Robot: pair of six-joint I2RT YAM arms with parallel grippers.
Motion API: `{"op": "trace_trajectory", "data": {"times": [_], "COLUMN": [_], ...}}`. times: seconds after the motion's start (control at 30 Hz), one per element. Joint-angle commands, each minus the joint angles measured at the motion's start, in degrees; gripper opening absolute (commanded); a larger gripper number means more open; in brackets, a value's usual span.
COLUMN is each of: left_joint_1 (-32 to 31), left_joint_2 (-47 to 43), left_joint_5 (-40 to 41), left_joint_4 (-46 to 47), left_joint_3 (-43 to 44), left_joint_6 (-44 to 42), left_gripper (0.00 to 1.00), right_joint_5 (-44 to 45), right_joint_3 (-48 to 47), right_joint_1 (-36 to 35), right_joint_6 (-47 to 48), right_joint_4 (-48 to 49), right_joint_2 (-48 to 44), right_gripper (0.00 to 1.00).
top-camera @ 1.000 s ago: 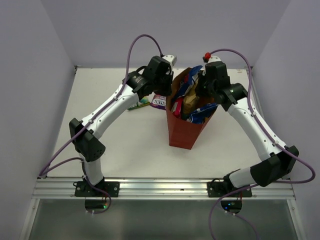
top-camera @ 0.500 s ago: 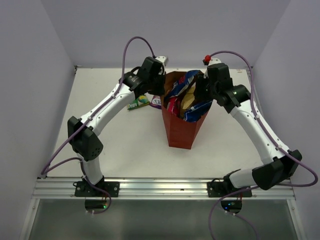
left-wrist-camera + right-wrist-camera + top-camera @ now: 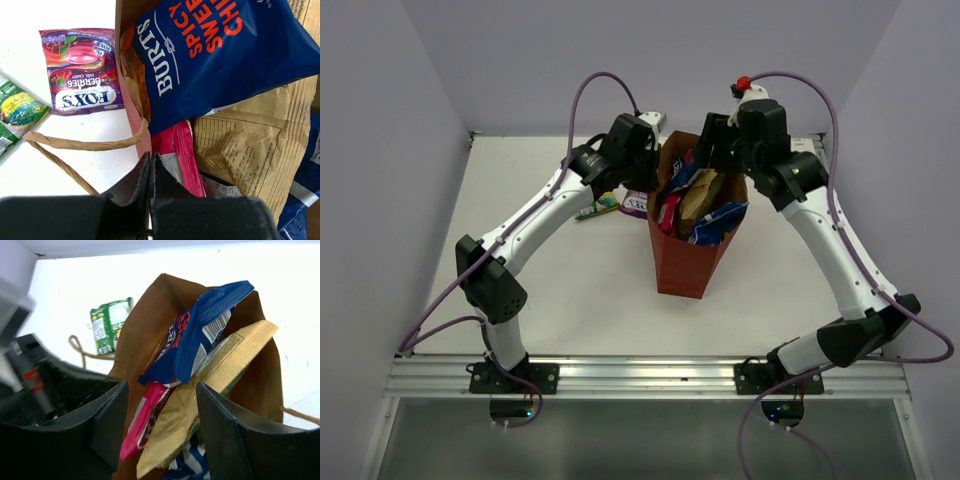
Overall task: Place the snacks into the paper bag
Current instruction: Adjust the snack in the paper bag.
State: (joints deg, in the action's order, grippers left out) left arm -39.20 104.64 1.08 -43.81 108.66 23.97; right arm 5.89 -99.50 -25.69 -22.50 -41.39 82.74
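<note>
My left gripper [image 3: 150,162] was pinched tight on the left rim of the paper bag [image 3: 685,262]. The bag stood upright on the table [image 3: 570,280] between the two arms. My right gripper [image 3: 162,427] hung above the bag's mouth with its jaws spread wide and nothing between them. A blue packet [image 3: 215,55], a pink packet [image 3: 176,145] and a tan packet [image 3: 245,150] stuck out of the top of the bag. A purple candy packet [image 3: 82,70] and a green packet [image 3: 17,107] lay on the table just left of the bag, near its twine handle [image 3: 85,145].
</note>
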Motion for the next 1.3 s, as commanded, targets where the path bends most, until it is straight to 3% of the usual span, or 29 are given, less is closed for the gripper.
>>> {"op": "trace_trajectory", "data": {"times": [0.0, 0.3, 0.37, 0.4, 0.43, 0.5, 0.6, 0.77, 0.9, 1.27], "left_joint_1": [-0.53, -0.7, -0.7, -0.79, -0.79, -0.88, -0.96, -0.97, -0.88, -0.88], "left_joint_2": [-1.72, -1.72, -1.63, -1.55, -1.54, -1.37, -1.37, -1.98, -2.42, -1.98], "left_joint_5": [-0.82, -0.82, -2.21, -2.31, -2.49, -2.75, -2.84, -2.66, -2.84, -3.45], "left_joint_4": [2.59, 2.68, 2.85, 3.03, 3.03, 3.03, 3.12, 3.03, 3.29, 3.73], "left_joint_3": [3.57, 3.84, 3.84, 3.84, 3.84, 3.93, 4.19, 4.63, 4.72, 4.98], "left_joint_6": [-0.23, -0.68, -0.68, -0.59, -0.59, -0.59, -0.41, -0.06, 0.55, 1.61], "left_gripper": [0.0, 0.0, 0.0, 0.0, 0.0, 0.0, 0.0, 0.0, 0.0, 0.0], "right_joint_5": [3.68, 7.3, 7.03, 6.42, 6.24, 6.24, 10.1, 14.75, 14.94, 5.8], "right_joint_3": [-3.06, -4.47, -4.38, -3.6, -3.59, -2.8, -3.59, -1.15, 6.41, 24.08], "right_joint_1": [-0.23, -0.23, -0.23, -0.58, -0.93, -2.77, -6.37, -7.7, -8.23, -8.32], "right_joint_6": [-3.07, -3.69, -3.08, -1.94, -1.24, 0.87, 6.32, 10.01, 9.94, 1.94], "right_joint_4": [0.35, -1.24, -1.42, -0.46, 0.33, 2.09, 2.89, 5.6, 15.51, 29.69], "right_joint_2": [3.91, 9.72, 10.16, 10.07, 9.81, 8.85, 7.53, 2.97, -2.57, -4.6], "right_gripper": [0.61, 0.58, 0.5, 0.39, 0.38, 0.17, 0.0, 0.0, 0.0, 0.0]}}
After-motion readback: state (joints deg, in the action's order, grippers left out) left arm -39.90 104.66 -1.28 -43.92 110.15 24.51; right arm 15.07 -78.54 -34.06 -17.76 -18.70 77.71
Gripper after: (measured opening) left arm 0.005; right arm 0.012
